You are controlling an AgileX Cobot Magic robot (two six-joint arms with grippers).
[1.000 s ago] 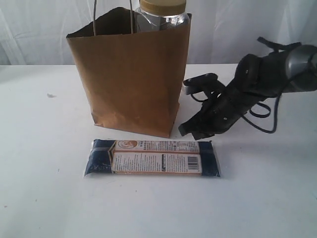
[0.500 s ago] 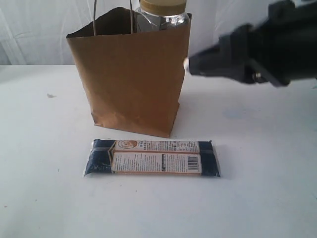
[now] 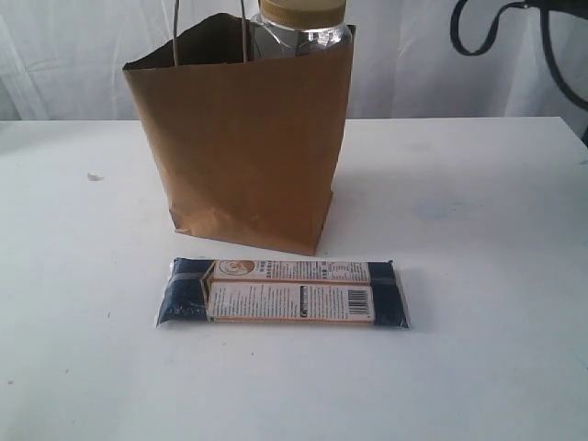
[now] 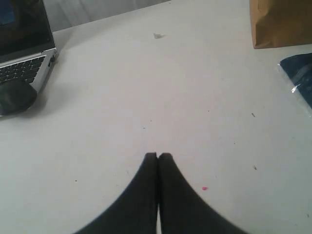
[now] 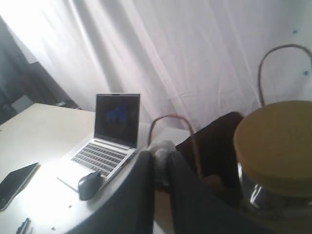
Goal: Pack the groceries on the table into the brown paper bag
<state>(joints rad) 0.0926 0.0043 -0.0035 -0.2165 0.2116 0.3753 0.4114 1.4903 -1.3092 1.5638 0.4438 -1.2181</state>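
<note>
- Exterior view: One brown paper bag (image 3: 243,147) stands upright on the white tabletop (image 3: 478,276). One clear jar (image 3: 301,39) with a mustard-yellow lid sits inside it, its top poking above the rim. One long navy-orange packet (image 3: 283,292) lies flat on the tabletop just in front of the bag, not yet packed. No gripper shows here.
- Left wrist view: The left gripper (image 4: 157,156) is pressed together and empty, hovering over bare tabletop. It is well apart from the bag's corner and the packet's end. One laptop (image 4: 24,53) and one mouse (image 4: 14,95) sit at the far edge.
- Right wrist view: The right gripper (image 5: 160,155) hangs above the bag's mouth. It is nearly closed and seems to pinch one small whitish item (image 5: 162,146), which is too blurred to name. The jar lid and two bag handles (image 5: 171,127) are close by.
- Judgement: The step in hand is dropping that item into the bag. The next move calls for lowering it into the free space beside the jar, clear of the handles, then spreading the gripper. The packet would follow.
</note>
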